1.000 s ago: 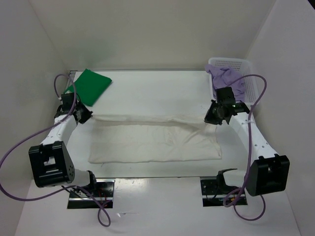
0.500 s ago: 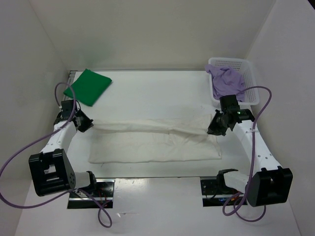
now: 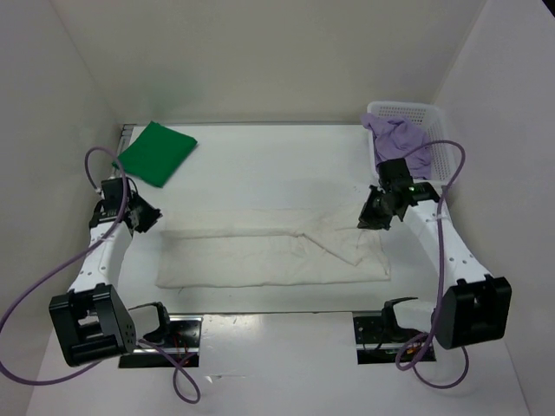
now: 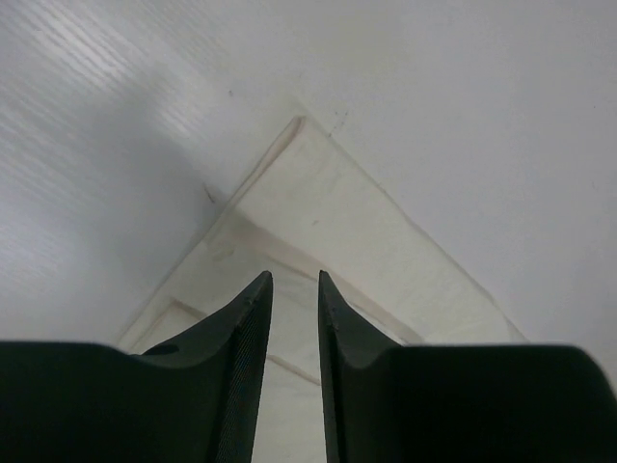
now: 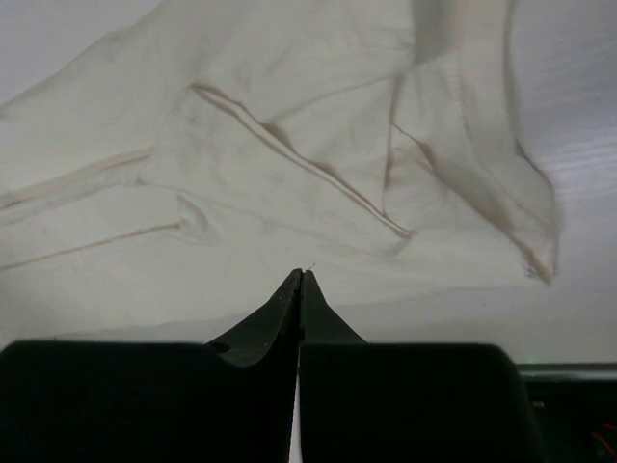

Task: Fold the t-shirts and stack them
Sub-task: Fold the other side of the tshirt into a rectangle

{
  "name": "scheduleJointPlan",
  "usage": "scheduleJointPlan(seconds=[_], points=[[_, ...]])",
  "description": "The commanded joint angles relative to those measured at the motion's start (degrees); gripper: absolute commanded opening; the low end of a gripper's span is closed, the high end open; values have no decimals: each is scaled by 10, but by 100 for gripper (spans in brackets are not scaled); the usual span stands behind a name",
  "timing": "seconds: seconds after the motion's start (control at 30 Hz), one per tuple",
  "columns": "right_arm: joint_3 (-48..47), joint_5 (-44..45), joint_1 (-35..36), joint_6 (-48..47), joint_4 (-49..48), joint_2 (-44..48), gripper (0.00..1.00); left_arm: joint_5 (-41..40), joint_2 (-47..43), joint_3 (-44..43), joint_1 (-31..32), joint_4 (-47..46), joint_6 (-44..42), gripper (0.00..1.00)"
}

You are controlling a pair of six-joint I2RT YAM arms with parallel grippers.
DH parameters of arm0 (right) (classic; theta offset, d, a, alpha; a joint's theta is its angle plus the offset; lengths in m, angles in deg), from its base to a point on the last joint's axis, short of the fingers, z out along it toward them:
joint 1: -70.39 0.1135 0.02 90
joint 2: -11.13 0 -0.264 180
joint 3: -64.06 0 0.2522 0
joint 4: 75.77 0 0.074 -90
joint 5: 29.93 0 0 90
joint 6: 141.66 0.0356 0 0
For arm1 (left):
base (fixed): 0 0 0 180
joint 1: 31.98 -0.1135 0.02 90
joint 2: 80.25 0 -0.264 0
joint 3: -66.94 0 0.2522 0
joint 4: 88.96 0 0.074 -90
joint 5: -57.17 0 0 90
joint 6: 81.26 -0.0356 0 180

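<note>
Leftmost, the green t-shirt (image 3: 158,152) is noted folded flat at the far left corner of the tabletop (image 3: 260,165). The left pincer (image 4: 294,280) is held over the left corner of the white t-shirt (image 4: 328,212), jaws parted narrowly, nothing gripped. That shirt is spread mid-tabletop (far edge folded over, rumpled at right). The right pincer (image 5: 301,275) is closed, empty, over its right end. The lavender t-shirt (image 3: 401,139) is heaped in the basket (image 3: 434,117).

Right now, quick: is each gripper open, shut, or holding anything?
Left gripper: jaws slightly open, nothing between them, over a corner of the white t-shirt.
Right gripper: jaws shut, empty, over the same shirt.
</note>
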Motion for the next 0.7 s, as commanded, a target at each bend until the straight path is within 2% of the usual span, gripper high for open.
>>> scheduleJointPlan(seconds=[0.0, 0.2, 0.33, 0.37, 0.47, 0.5, 0.6, 0.67], points=[[-18, -19, 27, -1, -103, -52, 0, 60, 29, -12, 13, -60, 4, 33], [-53, 27, 91, -1, -199, -162, 0, 15, 101, -73, 121, -95, -15, 33], [-69, 45, 133, -7, -235, -241, 3, 65, 183, -78, 143, -100, -8, 30], [-75, 45, 138, -7, -243, -248, 5, 80, 183, -68, 143, -100, -8, 30], [-86, 45, 149, -7, -250, -282, 21, 96, 189, -33, 143, -117, 8, 29], [-86, 50, 149, -7, -256, -288, 30, 96, 197, -33, 143, -123, 8, 29], [-100, 50, 149, -13, -256, -319, 42, 109, 227, -27, 143, -118, 3, 29], [-106, 50, 155, -20, -261, -329, 43, 109, 239, -27, 143, -112, -3, 29]])
